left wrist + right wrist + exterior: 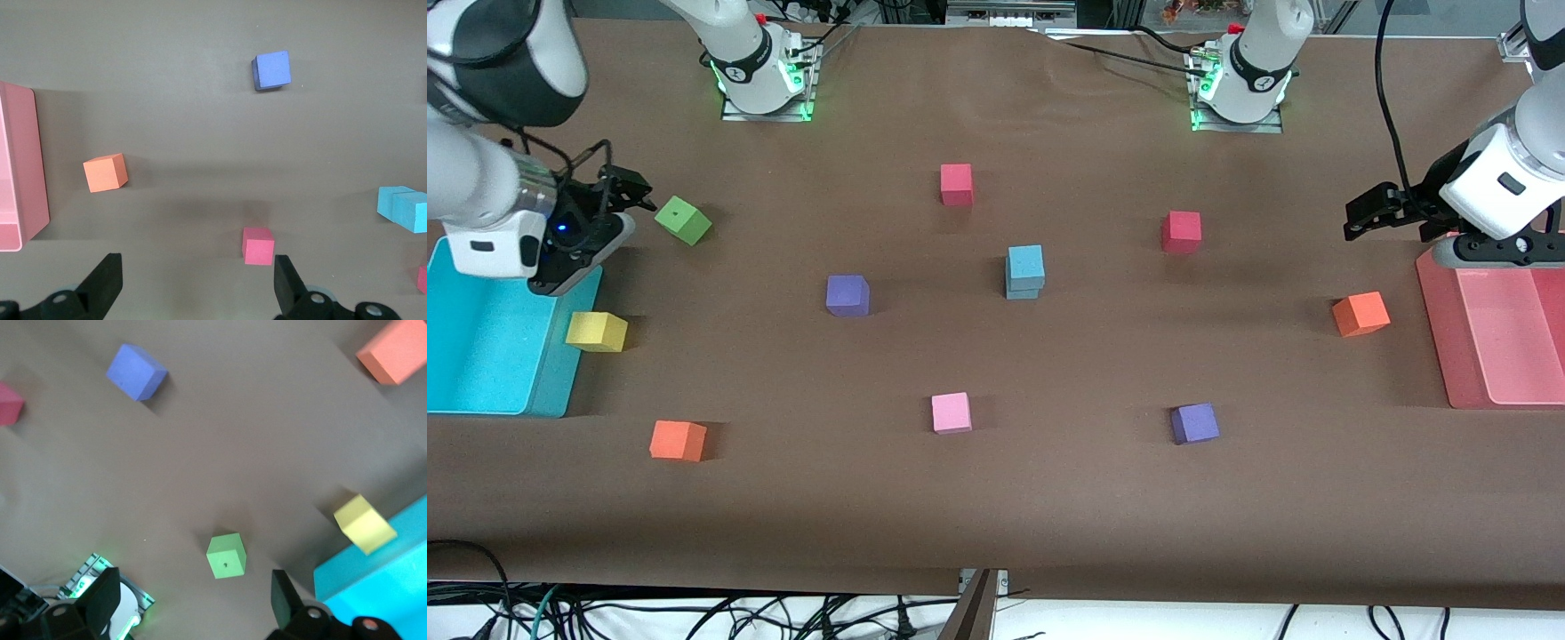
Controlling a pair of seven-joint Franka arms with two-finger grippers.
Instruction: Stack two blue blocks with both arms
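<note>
We find the blue blocks [1024, 271] mid-table, already one on top of the other — the upper cube sits slightly skewed on the lower, its edges overhanging a little toward the left arm's end. The stack looks done; we judge the remaining move, if any, to be a retreat or a straightening.

The left gripper [1360, 216] hangs over the table beside the pink tray [1436, 329], jaws spread wide and empty. The right gripper [624, 191] hangs at the other end, over the edge of the cyan bin [551, 391] near the green cube [683, 220], also wide and empty. The stack lies well apart from both, roughly midway; neither arm is clearly closer.

In the left wrist view the stack [403, 208] is cut off at the frame edge, so the seam between the cubes shows only partly. The right wrist view misses it altogether — we see the green cube [226, 555], a yellow cube [364, 523] and a bin corner.
</note>
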